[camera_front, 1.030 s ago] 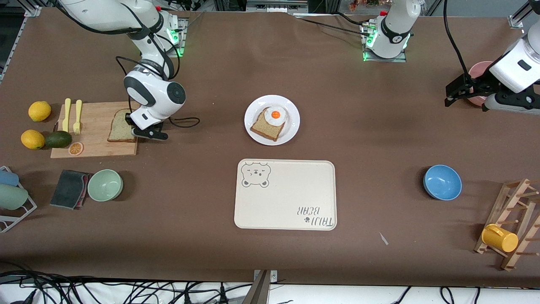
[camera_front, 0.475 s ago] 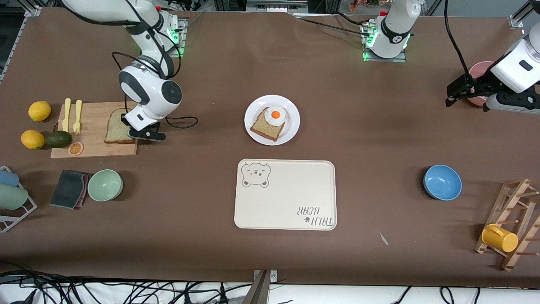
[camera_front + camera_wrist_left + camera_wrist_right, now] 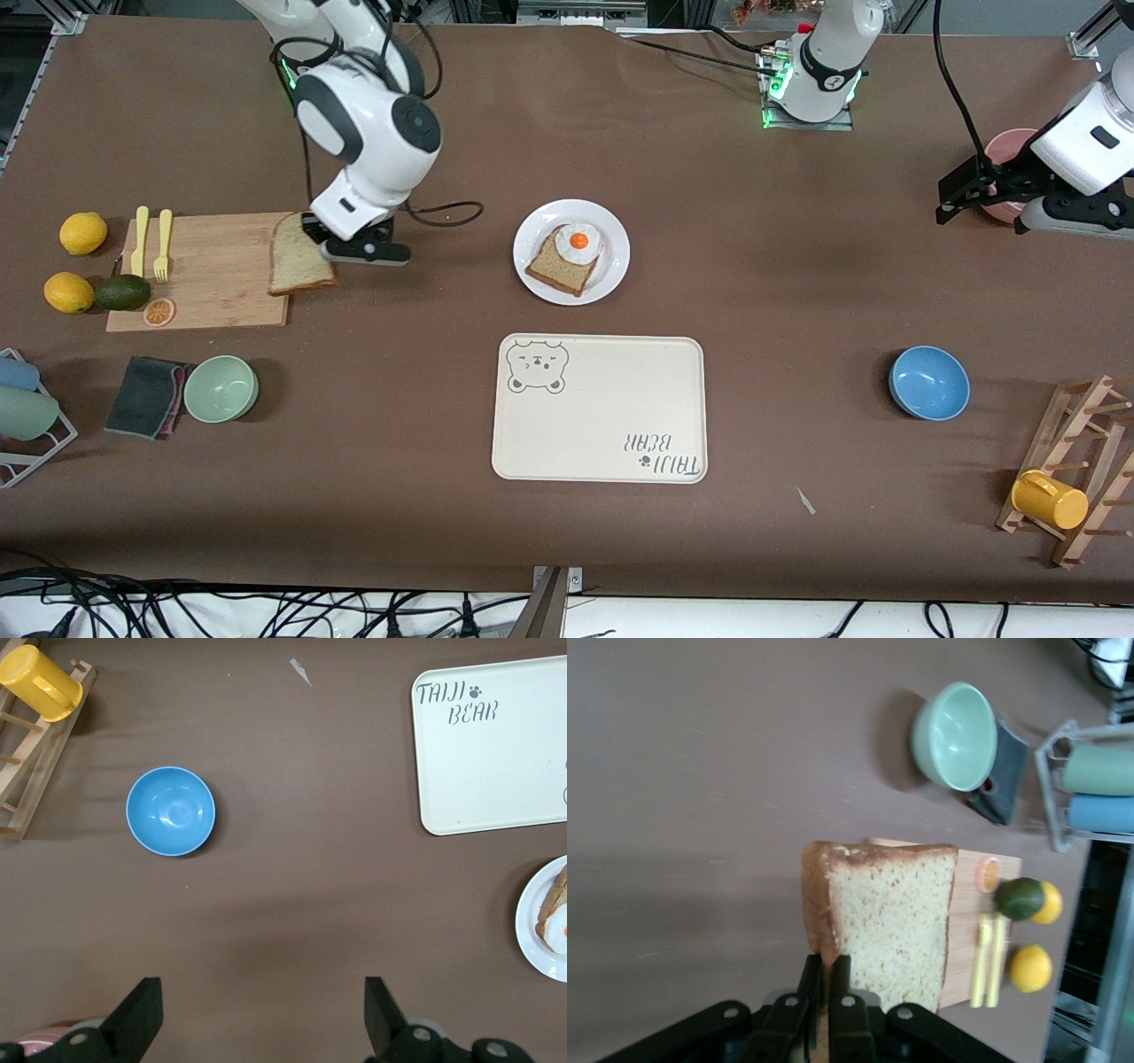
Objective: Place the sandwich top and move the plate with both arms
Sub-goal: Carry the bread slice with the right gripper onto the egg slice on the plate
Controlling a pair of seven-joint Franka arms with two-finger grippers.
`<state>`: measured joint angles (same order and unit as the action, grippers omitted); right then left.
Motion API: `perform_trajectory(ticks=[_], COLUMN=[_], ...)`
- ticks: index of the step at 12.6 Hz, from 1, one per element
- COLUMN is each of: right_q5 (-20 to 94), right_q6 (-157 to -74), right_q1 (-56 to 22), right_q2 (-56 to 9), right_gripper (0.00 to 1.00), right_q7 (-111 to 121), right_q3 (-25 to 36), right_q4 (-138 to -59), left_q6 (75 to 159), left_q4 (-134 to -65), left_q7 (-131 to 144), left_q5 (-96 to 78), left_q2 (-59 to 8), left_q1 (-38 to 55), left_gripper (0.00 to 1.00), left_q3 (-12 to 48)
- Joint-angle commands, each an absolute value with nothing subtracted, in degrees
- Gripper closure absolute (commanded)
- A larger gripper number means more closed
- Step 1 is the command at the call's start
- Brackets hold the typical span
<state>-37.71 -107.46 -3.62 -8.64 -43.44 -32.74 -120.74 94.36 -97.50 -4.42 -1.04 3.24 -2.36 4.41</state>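
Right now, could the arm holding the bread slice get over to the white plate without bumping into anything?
Probably yes. The right gripper is shut on the sandwich top, lifted over the cutting board's edge, and only bare table lies between it and the plate.

Two black fingers (image 3: 142,1014) of the left gripper (image 3: 261,1019) stand wide apart above a brown bench (image 3: 301,904). On it sit a blue bowl (image 3: 170,811), a cream tray (image 3: 496,744), a white plate (image 3: 536,926) with bread, and a yellow cup (image 3: 37,680) on a wooden rack (image 3: 31,771).

Sandwich top (image 3: 299,259) aloft; plate (image 3: 613,266) mid-table
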Motion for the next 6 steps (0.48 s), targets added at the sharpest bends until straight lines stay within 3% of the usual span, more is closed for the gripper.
perform_trajectory(ticks=[1, 4, 6], right_q5=[-28.52, -24.26, -24.08], right_q6=[-105.38, -103.55, -98.56], right_q1=[-4.82, -11.31, -17.46], right_q2=[-10.71, -13.43, -18.6], right_gripper=[1.0, 1.0, 1.0], right_q7=[-42.1, -45.59, -52.35], right_q3=[-34.19, -33.84, -32.97], right_q4=[-111.57, -104.7, -97.16], left_q6=[93.96, 93.96, 93.96], left_q4=[-97.29, -97.29, -97.29], left_q7=[-3.78, -3.78, -3.78], left_q5=[1.05, 1.05, 1.05], left_q2=[3.69, 3.69, 3.69], left_q1=[-2.2, -2.11, -2.11], left_gripper=[0.0, 0.0, 0.0], left_q3=[4.57, 4.57, 4.57])
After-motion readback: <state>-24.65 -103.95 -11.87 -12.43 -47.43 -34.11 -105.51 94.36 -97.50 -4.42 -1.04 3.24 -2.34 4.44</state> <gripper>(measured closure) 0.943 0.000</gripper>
